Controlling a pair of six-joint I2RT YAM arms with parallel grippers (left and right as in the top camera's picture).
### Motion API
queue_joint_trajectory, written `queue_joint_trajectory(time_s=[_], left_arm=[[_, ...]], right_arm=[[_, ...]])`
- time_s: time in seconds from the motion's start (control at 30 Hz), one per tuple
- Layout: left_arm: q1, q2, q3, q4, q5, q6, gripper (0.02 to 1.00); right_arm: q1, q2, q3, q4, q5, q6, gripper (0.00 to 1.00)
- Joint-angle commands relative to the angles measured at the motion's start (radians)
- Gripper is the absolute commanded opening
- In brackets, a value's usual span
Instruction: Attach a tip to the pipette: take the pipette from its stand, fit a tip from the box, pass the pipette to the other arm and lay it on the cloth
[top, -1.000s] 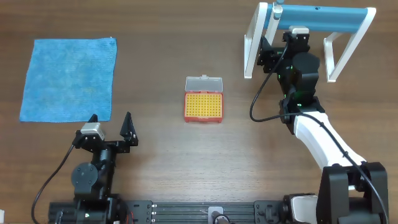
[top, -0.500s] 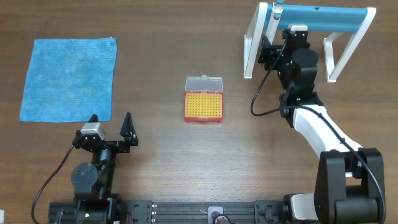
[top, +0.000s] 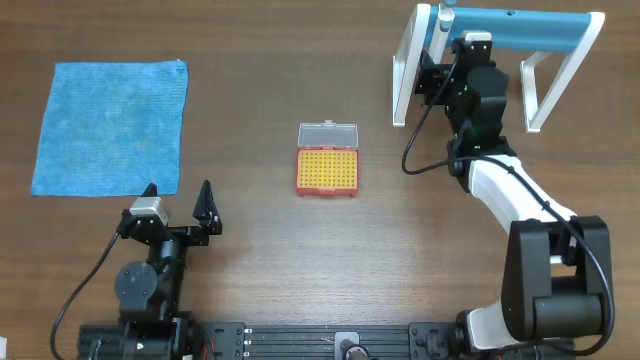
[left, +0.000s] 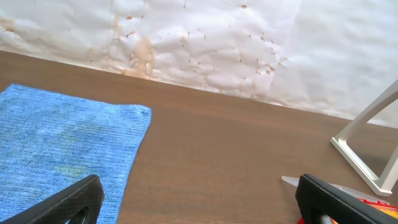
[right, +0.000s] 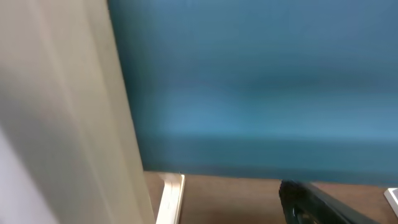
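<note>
A brown wooden counter (top: 300, 270) is carrying all the task's things, seen here from above. The blue cloth (top: 110, 128) is lying flat toward ten o'clock, with no tool on it. The tip box (top: 327, 170), its lid folded back and yellow tips showing, is sitting near the centre. The stand (top: 530, 30), white legs under a blue bar, is standing toward one o'clock. What appears to be the pipette (top: 446, 14) is hanging at the stand's eleven o'clock corner, not yet taken down. The right end effector (top: 427, 84) is hovering close against the stand's white leg, just at six o'clock of the pipette. It is released, and nothing is visibly in its grasp. The left end effector (top: 178, 197) is resting released and empty toward seven o'clock, just at five o'clock of the cloth. Judged from this layout, the task is sitting at its first step: taking the pipette, fitting a tip, handing over and laying down are all remaining.
</note>
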Motion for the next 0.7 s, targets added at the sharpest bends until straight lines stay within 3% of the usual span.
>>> queue_joint_trajectory(time_s=[0.03,0.07,0.1,0.13,0.17,0.2,0.23,0.27,0.7], left_arm=[[0.004,-0.005,-0.003,-0.005,-0.010,-0.001,0.996],[0.004,-0.005,-0.003,-0.005,-0.010,-0.001,0.996],[0.004,-0.005,-0.003,-0.005,-0.010,-0.001,0.996],[0.004,-0.005,-0.003,-0.005,-0.010,-0.001,0.996],[0.004,-0.005,-0.003,-0.005,-0.010,-0.001,0.996],[0.004,-0.005,-0.003,-0.005,-0.010,-0.001,0.996],[0.004,-0.005,-0.003,-0.005,-0.010,-0.001,0.996],[0.004,-0.005,-0.003,-0.005,-0.010,-0.001,0.996],[0.004,-0.005,-0.003,-0.005,-0.010,-0.001,0.996]], right_arm=[[-0.004,0.013,0.033,0.005,0.012,-0.011,0.844],[-0.004,0.013,0.033,0.005,0.011,-0.011,0.844],[-0.004,0.013,0.033,0.004,0.008,-0.011,0.722],[-0.002,0.013,0.033,0.004,0.008,-0.011,0.494],[0.000,0.013,0.033,0.005,0.008,-0.010,0.421],[0.005,0.013,0.033,0.004,0.008,-0.010,0.417],[0.009,0.013,0.033,0.004,0.008,-0.010,0.290],[0.012,0.013,0.033,0.003,0.008,-0.007,0.088],[0.016,-0.116,0.033,-0.104,0.008,-0.007,0.084]])
